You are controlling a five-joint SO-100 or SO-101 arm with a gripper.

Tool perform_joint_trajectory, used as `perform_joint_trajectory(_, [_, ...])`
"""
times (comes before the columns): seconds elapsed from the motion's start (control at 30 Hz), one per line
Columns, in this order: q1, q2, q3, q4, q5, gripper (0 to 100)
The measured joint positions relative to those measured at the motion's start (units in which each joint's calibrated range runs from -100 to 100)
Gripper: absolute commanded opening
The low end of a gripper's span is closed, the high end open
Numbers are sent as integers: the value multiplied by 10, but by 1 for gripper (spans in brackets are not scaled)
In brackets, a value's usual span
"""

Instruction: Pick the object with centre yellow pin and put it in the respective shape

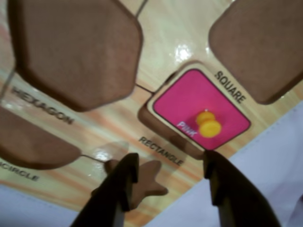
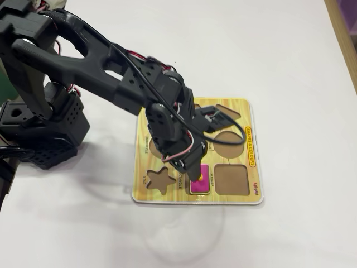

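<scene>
Jaws are part open and empty — in the wrist view the gripper (image 1: 170, 163) shows two dark fingers (image 1: 124, 176) rising from the bottom edge with clear board between them, nothing clamped. The pink piece (image 1: 201, 114) with its yellow knob (image 1: 208, 125) lies just above the gap, nearer the finger on the right of that view, not touching either.

The piece sits in the RECTANGLE cutout (image 1: 147, 119), but skewed — a brown sliver of recess shows along its left and lower edges, so it looks not fully seated; flat or tilted, I can't tell. The word "PINK" on it is blurred but legible.

Relative to the piece on the shape board (image 2: 240, 106): SQUARE cutout (image 2: 231, 178) just beside it to the right in the fixed view, star cutout (image 2: 159, 180) to its left, hexagon and circle recesses further up the board, both cropped in the wrist view.

In the fixed view the arm covers the middle of the board and the gripper (image 2: 195, 174) hides the upper left of the piece (image 2: 201, 184); fingertips can't be separated there. Board lettering is small but readable.

Surface is a plain white table (image 2: 290, 50), with a wooden strip at the top right corner.
</scene>
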Motion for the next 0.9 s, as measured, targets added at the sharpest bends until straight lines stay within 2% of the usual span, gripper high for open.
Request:
perform_joint_trajectory(0.17, [-9,-61,53,0,-3,16])
perform_joint_trajectory(0.4, [-7,-167,160,0,-92,16])
perform_joint_trajectory(0.9, [-45,-440,373,0,-216,16])
